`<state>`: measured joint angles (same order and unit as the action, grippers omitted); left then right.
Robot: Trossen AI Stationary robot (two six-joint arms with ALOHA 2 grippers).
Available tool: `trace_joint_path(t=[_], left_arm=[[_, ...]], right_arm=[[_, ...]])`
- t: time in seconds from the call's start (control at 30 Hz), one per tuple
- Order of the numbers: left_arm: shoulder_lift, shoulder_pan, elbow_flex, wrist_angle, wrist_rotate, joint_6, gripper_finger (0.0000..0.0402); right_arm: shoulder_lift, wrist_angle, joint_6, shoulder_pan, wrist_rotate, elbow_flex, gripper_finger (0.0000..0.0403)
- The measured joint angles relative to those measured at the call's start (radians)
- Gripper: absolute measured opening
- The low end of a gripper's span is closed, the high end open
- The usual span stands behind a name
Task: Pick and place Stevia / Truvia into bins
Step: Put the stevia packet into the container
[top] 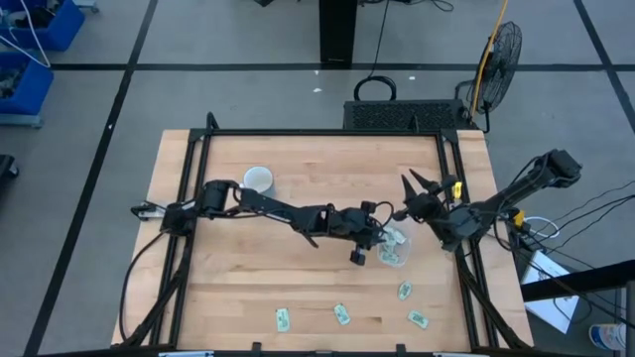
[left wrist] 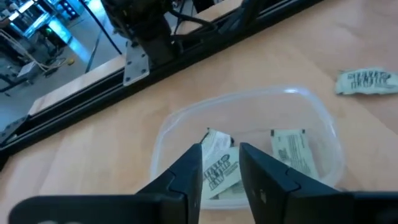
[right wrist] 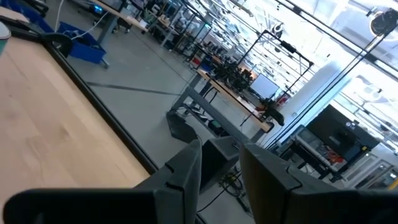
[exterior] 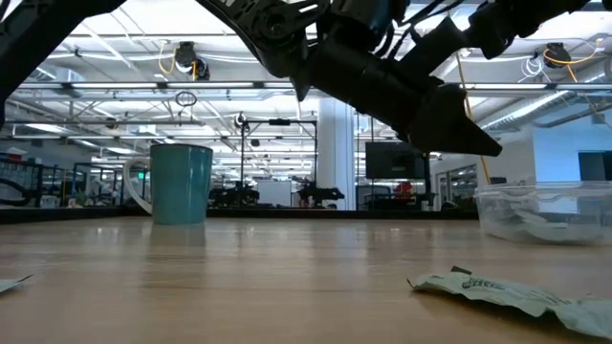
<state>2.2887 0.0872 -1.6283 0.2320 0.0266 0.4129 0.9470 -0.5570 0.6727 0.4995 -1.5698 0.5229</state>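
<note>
Tub (top: pixel 395 248) sits right of table centre, near the right rail; clear plastic, rounded corners. Left wrist view shows at least two packets lying flat inside it (left wrist: pixel 292 152), one partly hidden behind the fingers.

Loose packets on the table (top: pixel 228 288): four in the high view along the front edge, from centre to right: (top: pixel 284 319), (top: pixel 342 314), (top: pixel 417 319), and (top: pixel 405 291) nearest the tub. One crumpled packet lies close to the low camera (exterior: pixel 497 290). Another lies just outside the tub in the left wrist view (left wrist: pixel 367 81).

Left gripper (top: pixel 369 241) is stretched across the table, hanging just above the tub's left side. Fingers (left wrist: pixel 183 177) parted by a narrow gap, nothing between them, pointing down into the tub.

Right gripper (top: pixel 417 186) is held off the table, behind and right of the tub, aimed out past the table edge. Fingers (right wrist: pixel 186 168) apart, empty.

Mug (top: pixel 258 180) stands upright, back left of centre, well apart from the tub.
</note>
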Motion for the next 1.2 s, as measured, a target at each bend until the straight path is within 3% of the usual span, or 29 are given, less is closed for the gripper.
trace_joint_path(t=[0.43,0.57,0.8,0.93,1.2], left_arm=[[-0.050,0.002,0.000,-0.263,0.064,-0.023,0.0118],[-0.109,0.008,0.000,-0.373,0.098,-0.031,0.0118],[-0.267,-0.003,0.000,-0.714,0.176,-0.118,0.0118],[-0.366,-0.005,0.020,-0.844,0.161,-0.158,0.0118],[-0.600,0.029,0.142,-0.904,0.170,-0.208,0.0118]], right_arm=[[0.000,0.000,-0.075,0.000,0.022,-0.001,0.0105],[0.000,0.008,-0.148,0.010,0.140,-0.001,0.0105],[0.006,0.012,-0.372,0.057,0.515,0.000,0.0105],[0.029,0.092,-0.443,0.106,0.549,0.022,0.0105],[0.027,0.263,-0.494,0.226,0.551,0.138,0.0105]])
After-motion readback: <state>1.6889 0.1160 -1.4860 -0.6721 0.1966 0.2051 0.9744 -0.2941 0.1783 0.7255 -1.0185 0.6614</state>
